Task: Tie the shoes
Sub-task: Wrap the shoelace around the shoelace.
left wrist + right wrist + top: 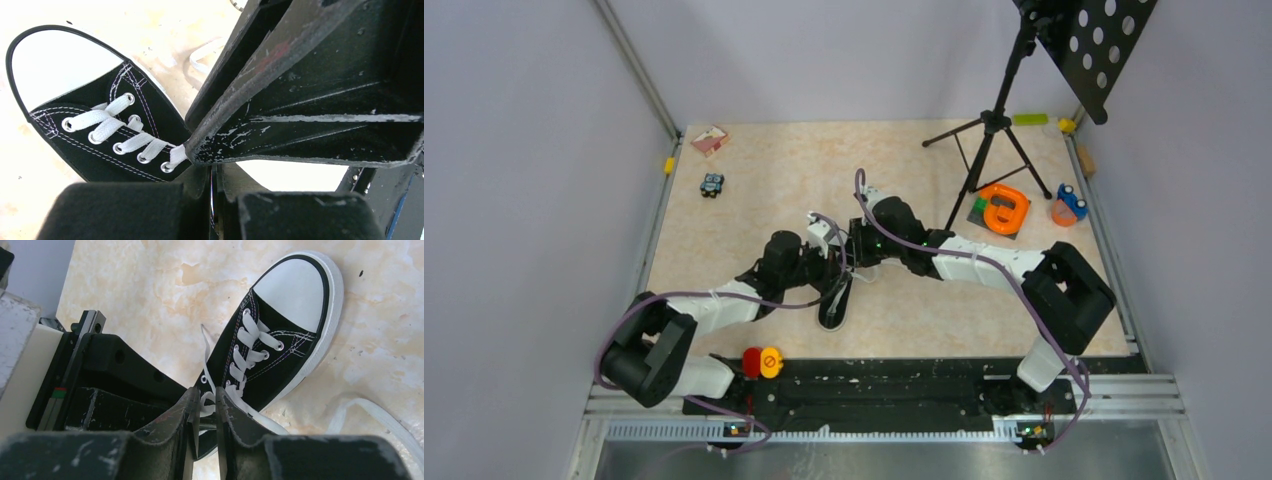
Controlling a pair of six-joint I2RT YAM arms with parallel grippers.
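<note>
The black sneaker [835, 305] lies mid-table with its white toe cap toward the far edge. It also shows in the left wrist view [100, 125] and the right wrist view [280, 330]. My right gripper [208, 402] is over the top eyelets, part open around a loop of white lace [206, 399]. My left gripper [215, 175] is shut just beside the shoe's top eyelets, with nothing plainly visible between its pads. The two grippers nearly touch above the shoe's collar, left [834, 258] and right [856, 250]. A loose lace [370, 412] lies on the table.
A black tripod [989, 150] stands at the back right under a perforated black panel [1094, 50]. An orange object [1004, 208] and a blue-orange toy [1069, 205] sit beside it. A small blue toy [712, 184] and a pink card [709, 138] lie back left.
</note>
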